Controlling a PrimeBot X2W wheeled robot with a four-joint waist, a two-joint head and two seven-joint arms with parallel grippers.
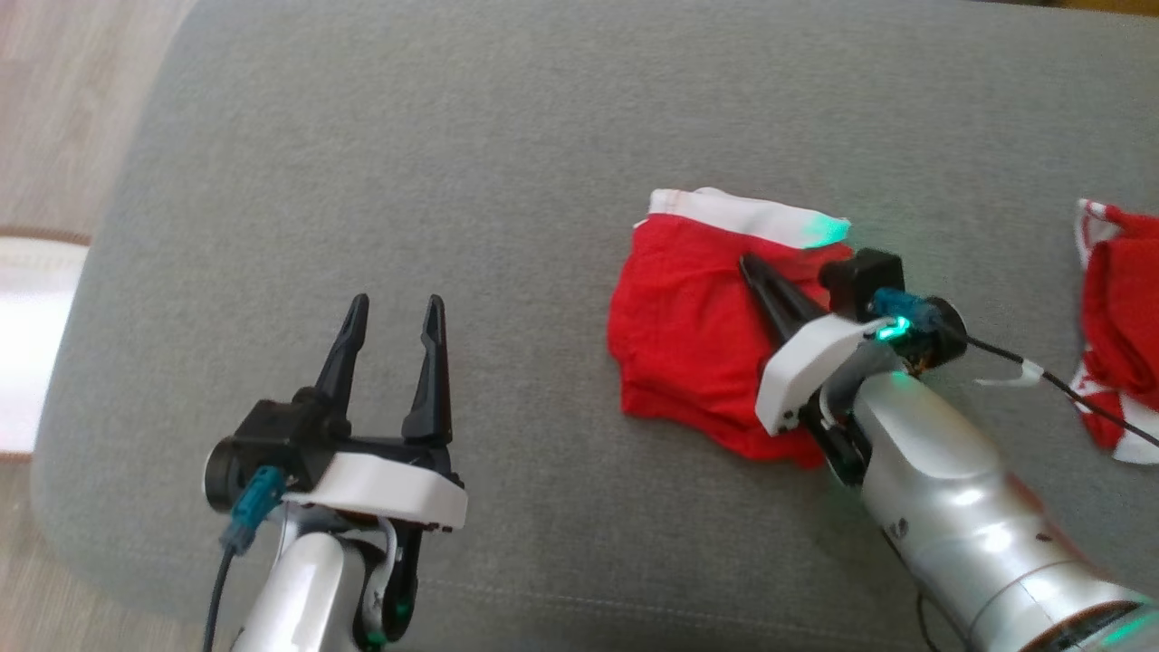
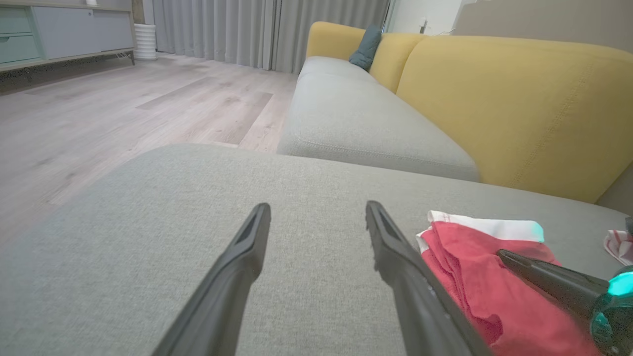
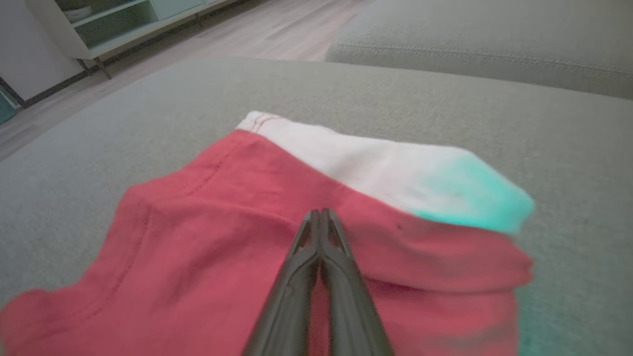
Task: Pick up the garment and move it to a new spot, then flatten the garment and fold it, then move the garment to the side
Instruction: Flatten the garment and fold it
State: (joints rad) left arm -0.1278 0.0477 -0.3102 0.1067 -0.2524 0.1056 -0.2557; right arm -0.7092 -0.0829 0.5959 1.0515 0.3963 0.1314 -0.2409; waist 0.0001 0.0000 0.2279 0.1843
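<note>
Fingers of the left gripper (image 1: 398, 303) stand wide apart over the bare grey cushion (image 1: 453, 163) at the near left, holding nothing, probably parked clear of the work. Further right, the right gripper (image 1: 750, 264) has its fingers pressed together, no cloth visibly pinched, and lies low across the folded red garment (image 1: 688, 326) near its white waistband, likely to press or slide it aside. Beyond, at the right edge, lies another red-and-white cloth (image 1: 1118, 308).

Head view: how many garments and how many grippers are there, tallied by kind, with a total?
Red-and-white garments: 2, the folded garment mid-cushion and a second garment at the right edge.
Grippers: 2, the left gripper open over bare cushion, the right gripper shut above the folded garment.
Total: 4
</note>
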